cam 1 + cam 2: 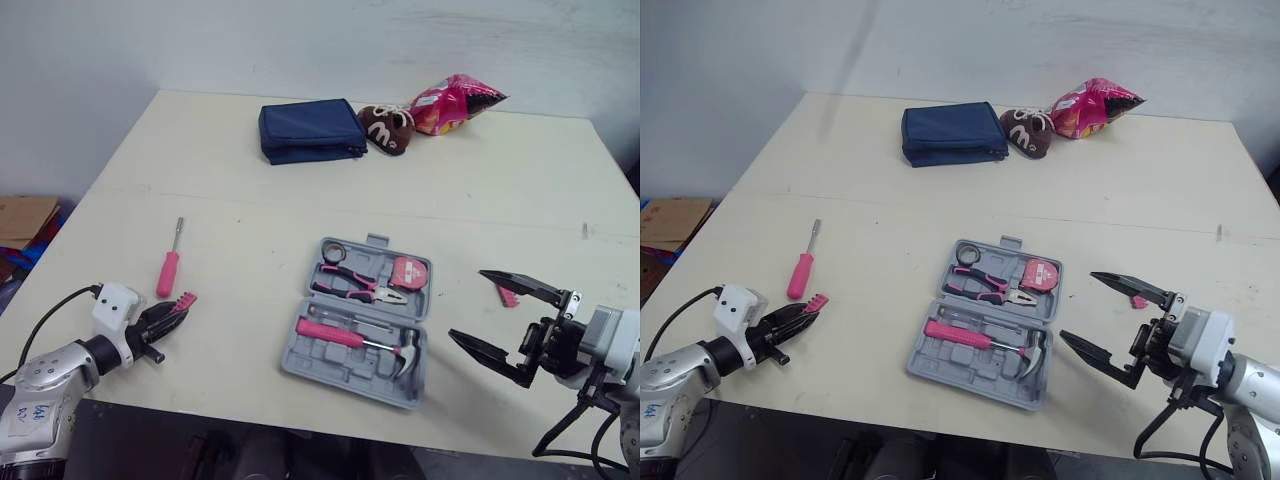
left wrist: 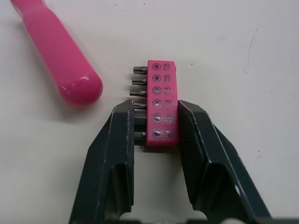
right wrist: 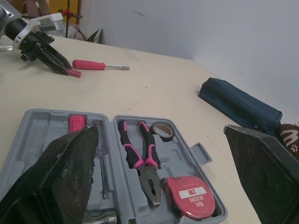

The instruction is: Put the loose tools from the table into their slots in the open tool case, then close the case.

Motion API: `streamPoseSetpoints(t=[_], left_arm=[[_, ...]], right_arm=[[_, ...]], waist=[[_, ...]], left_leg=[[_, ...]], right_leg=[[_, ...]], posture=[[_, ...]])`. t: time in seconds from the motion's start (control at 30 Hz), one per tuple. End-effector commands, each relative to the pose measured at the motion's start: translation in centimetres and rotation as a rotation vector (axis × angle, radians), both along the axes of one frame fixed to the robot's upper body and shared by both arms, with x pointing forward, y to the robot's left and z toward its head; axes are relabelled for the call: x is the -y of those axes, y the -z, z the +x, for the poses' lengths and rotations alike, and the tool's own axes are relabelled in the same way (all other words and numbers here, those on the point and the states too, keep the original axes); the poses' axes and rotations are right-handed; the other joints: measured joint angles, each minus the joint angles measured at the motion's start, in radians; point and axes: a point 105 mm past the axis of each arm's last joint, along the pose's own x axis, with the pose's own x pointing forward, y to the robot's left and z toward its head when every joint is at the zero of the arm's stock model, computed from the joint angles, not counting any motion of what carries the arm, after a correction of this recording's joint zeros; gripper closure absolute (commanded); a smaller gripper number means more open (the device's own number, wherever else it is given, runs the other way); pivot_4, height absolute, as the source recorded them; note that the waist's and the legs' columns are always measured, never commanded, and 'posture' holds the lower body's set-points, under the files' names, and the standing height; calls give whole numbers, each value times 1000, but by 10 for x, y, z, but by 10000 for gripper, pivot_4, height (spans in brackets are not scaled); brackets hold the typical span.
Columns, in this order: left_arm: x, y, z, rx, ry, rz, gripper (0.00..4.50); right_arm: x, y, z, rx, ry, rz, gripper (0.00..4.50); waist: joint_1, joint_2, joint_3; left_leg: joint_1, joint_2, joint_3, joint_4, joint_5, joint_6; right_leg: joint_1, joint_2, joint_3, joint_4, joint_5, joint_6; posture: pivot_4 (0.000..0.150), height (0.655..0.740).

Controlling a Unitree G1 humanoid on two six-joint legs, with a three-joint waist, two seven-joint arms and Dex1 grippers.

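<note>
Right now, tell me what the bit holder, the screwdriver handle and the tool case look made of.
The bit holder looks like matte pink moulded plastic, sizes marked on its face. The screwdriver handle is probably glossy plastic, given the highlight on its rounded end. The tool case seems dull grey moulded plastic, with shaped slots.

T25, T20 on bit holder [image 2: 161, 93]; 2M on tape measure [image 3: 190, 197]

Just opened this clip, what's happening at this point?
The left pincer is closed on the pink bit holder, which lies on the table beside the loose pink screwdriver. The right pincer hangs open right of the open tool case, near a small pink piece. Pliers, tape measure and hammer sit in the case.
</note>
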Motion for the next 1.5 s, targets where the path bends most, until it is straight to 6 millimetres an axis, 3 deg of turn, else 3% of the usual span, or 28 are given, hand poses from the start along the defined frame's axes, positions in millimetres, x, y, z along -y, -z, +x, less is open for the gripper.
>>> streamPoseSetpoints(t=[0.03, 0.1, 0.3, 0.37, 0.53, 0.8, 1.07, 1.5], left_arm=[[23, -33, -2, 169, 186, -37, 38430], [42, -50, -7, 215, 351, -4, 38430], [99, -59, -27, 142, 789, 120, 38430], [123, -58, -34, 105, 952, 192, 38430], [158, -51, -39, 43, 1157, 319, 38430], [187, -54, -14, -37, 1157, 481, 38430], [188, -43, -15, -86, 1207, 647, 38430], [201, -36, -4, -44, 1113, 670, 38430]], right_arm=[[2, -11, -2, 42, 0, -15, 0], [4, -10, -1, 31, -3, -25, 0], [5, -5, -3, -19, -39, -27, 0], [4, -2, -5, -35, -59, -41, 0], [4, 4, -10, -58, -79, -56, 0], [6, 13, -14, -79, -73, -59, 0], [5, 14, -18, -80, -57, -63, 0], [-1, 8, -21, -71, -54, -60, 0]], waist=[[0, -1, 1], [0, -5, 3], [-2, -5, 3], [-1, -5, 3], [-1, -5, 3], [0, -5, 4], [0, -6, 4], [1, -6, 4]], left_leg=[[-1, 0, 0, 0, 0, 0], [-1, 0, 0, 0, 0, 0], [-3, 0, 0, 0, 0, 0], [-3, 0, 0, 0, 0, 0], [-3, 0, 0, 0, 0, 0], [-3, -1, 0, 3, 2, 0], [-4, 0, 0, 5, 5, -5], [-4, 0, -1, 7, 3, -3]], right_leg=[[0, 0, 0, 0, 0, 0], [-1, 0, -1, 0, 0, 0], [-1, 0, -1, -2, 0, 0], [-1, 1, -1, -3, 0, 0], [-1, 2, -1, -2, 0, 0], [-1, 3, 0, 1, 1, 1], [-1, 4, 1, 1, 1, 1], [0, 3, 1, 2, 1, 2]], posture=[[1500, 7400], [1500, 7400], [1500, 7400], [1500, 7400], [1500, 7400], [1500, 7400], [1500, 7400], [1500, 7400]])
